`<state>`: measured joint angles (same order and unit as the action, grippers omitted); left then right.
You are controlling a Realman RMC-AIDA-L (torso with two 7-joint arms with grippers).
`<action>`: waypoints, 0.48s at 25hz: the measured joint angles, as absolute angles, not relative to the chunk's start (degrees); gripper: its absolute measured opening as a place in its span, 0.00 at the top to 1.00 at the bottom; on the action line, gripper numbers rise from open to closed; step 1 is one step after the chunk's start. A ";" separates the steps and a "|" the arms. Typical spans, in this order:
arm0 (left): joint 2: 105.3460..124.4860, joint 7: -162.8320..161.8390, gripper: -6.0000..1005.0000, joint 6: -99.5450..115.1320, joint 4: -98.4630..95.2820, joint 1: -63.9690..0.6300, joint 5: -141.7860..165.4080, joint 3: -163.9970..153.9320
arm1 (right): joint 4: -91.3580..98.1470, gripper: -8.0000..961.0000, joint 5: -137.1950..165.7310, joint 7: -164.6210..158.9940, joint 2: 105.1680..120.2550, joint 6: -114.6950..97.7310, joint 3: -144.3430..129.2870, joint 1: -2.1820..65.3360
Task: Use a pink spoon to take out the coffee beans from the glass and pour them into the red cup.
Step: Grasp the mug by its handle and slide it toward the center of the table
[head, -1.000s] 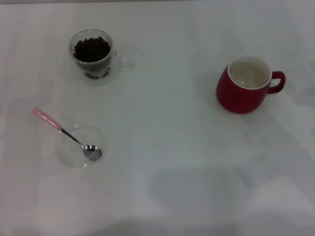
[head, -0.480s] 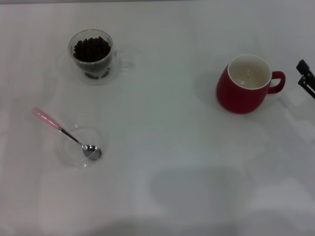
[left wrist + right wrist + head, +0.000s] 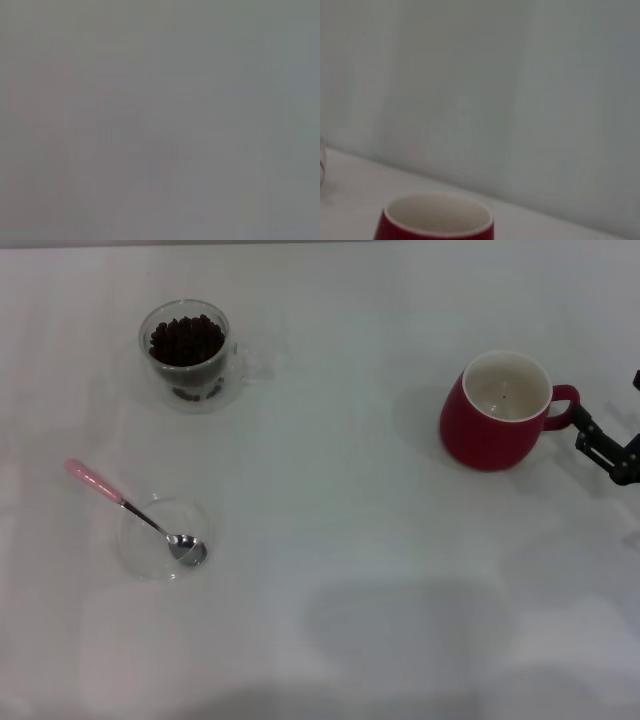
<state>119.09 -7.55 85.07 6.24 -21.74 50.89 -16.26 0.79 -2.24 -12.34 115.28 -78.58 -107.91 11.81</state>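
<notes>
I see my right gripper (image 3: 603, 443), fingers spread (holding nothing), just beside the red cup (image 3: 495, 412) by its handle, so I'd steady that handle gently, while the pink spoon (image 3: 132, 510) lies in a clear dish (image 3: 133, 552), well apart.

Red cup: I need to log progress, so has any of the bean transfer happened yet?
Nothing looks done: the red cup looks empty, and the coffee beans fill the glass. In hand: the right gripper is beside the cup's handle, holding nothing. Left: picking up the pink spoon from the clear dish, then scooping and pouring. The left gripper isn't visible.
</notes>
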 joint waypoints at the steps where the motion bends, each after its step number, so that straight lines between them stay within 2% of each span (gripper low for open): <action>1: 119.09 -7.55 0.12 85.07 6.24 -21.80 50.89 -16.26 | 0.88 0.09 -2.22 -12.32 115.30 -77.43 -107.91 11.96; 12: 119.17 -7.55 0.12 85.08 6.24 -22.42 50.92 -16.26 | 5.37 0.10 -2.19 -10.79 115.39 -66.50 -107.94 12.67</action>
<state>119.17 -7.55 85.08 6.24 -22.42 50.92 -16.26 5.37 -2.19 -10.79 115.39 -66.50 -107.94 12.67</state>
